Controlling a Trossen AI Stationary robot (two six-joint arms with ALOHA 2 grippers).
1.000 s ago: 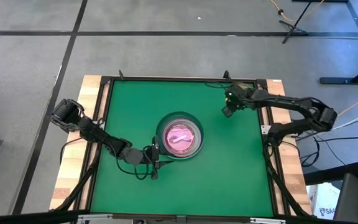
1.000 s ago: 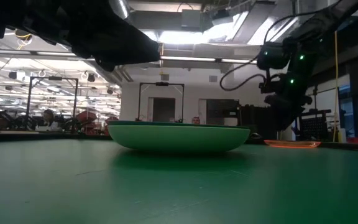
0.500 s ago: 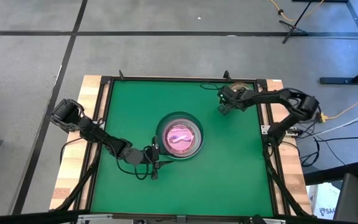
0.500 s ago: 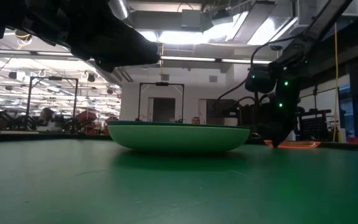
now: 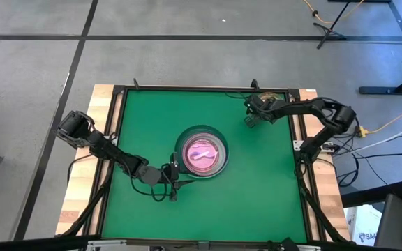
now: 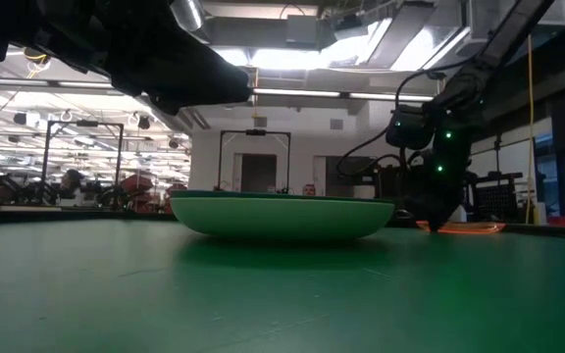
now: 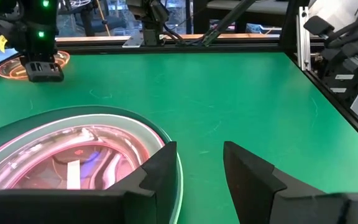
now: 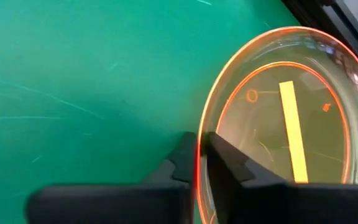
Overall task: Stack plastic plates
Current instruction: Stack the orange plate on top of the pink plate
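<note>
A stack of plates (image 5: 201,152) stands mid-table: a dark green large plate (image 6: 282,216) at the bottom, pale and pink ones (image 7: 73,155) nested inside it. My left gripper (image 5: 174,176) (image 7: 201,168) is open, raised above the level of the stack's near-left rim. A small translucent amber plate (image 8: 278,124) (image 6: 459,227) lies near the table's far right corner. My right gripper (image 5: 250,120) (image 8: 199,160) stands over its rim, shut on it. The other plates are hidden or out of view. My right gripper pinches the amber plate's rim (image 8: 199,140) between its two fingers, one finger (image 8: 229,165) inside the plate and the other outside. It comes from above, pointing down. In the low view the plate still lies flat at table level.
The green mat (image 5: 145,118) is bare around the stack. A raised black frame (image 5: 187,88) edges the table, close behind the amber plate. Beyond the far edge, the low view shows a workshop room.
My right gripper has moved a little toward the table's left and come down onto the amber plate, then held still. The left arm and the stack have kept still.
</note>
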